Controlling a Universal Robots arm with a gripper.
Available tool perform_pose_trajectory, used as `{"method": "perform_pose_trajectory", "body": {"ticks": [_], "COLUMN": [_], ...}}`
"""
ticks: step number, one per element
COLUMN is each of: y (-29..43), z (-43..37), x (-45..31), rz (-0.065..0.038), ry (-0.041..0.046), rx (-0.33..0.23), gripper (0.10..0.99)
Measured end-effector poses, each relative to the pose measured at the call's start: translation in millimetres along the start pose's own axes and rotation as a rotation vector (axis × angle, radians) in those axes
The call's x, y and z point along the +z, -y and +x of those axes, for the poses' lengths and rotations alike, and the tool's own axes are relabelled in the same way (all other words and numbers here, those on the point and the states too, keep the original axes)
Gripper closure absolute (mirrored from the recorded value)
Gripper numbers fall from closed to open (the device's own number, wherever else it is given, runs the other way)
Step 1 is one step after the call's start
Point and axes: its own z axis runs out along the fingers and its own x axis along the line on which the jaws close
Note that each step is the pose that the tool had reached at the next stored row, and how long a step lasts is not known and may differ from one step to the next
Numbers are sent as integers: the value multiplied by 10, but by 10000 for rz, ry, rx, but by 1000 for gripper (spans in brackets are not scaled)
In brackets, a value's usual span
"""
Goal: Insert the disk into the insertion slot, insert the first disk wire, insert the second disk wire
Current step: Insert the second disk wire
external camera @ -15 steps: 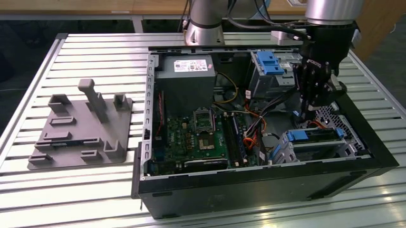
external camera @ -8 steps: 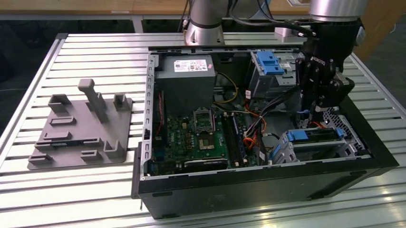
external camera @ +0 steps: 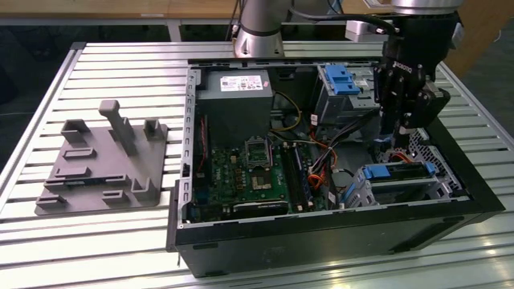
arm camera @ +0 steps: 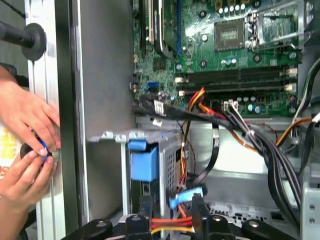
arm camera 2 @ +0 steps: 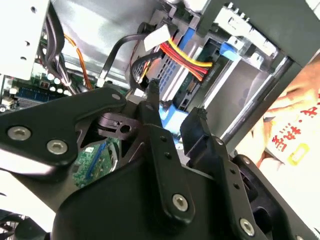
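Here, the disk (external camera: pixel 399 173) sits in the insertion slot (external camera: pixel 405 194), at the near corner of the open computer case (external camera: pixel 321 236) on the exterior view's right. The tool (arm camera: pixel 171 198) hangs just above, its fingers apart, with a blue cable plug (arm camera: pixel 186 195) between them. The power supply's white label (external camera: pixel 243 82) is unreadable. A person's hands (arm camera: pixel 27 115) work beside the case.

Black gripper (arm camera 2: pixel 174 106) hangs close against the blue-framed disk (arm camera 2: pixel 172 75). A red, yellow and orange wire bundle (arm camera 2: pixel 186 57) crosses the disk's end, running from a white connector (arm camera 2: pixel 159 36). Green circuit board (arm camera 2: pixel 92 162) lies beyond the gripper body. On the far side of the metal edge, a person's hand (arm camera 2: pixel 300 95) touches a white packet (arm camera 2: pixel 295 145) with red print.
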Motion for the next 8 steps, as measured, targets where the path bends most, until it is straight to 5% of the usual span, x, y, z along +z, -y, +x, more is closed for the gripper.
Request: {"method": "perform_pose_trajectory", "body": {"ticks": [3, 8], "y": [-71, -47], "z": [0, -19], "x": [4, 36], "rz": [18, 19], "ry": [3, 10], "rx": [19, 19], "gripper": [639, 639]}}
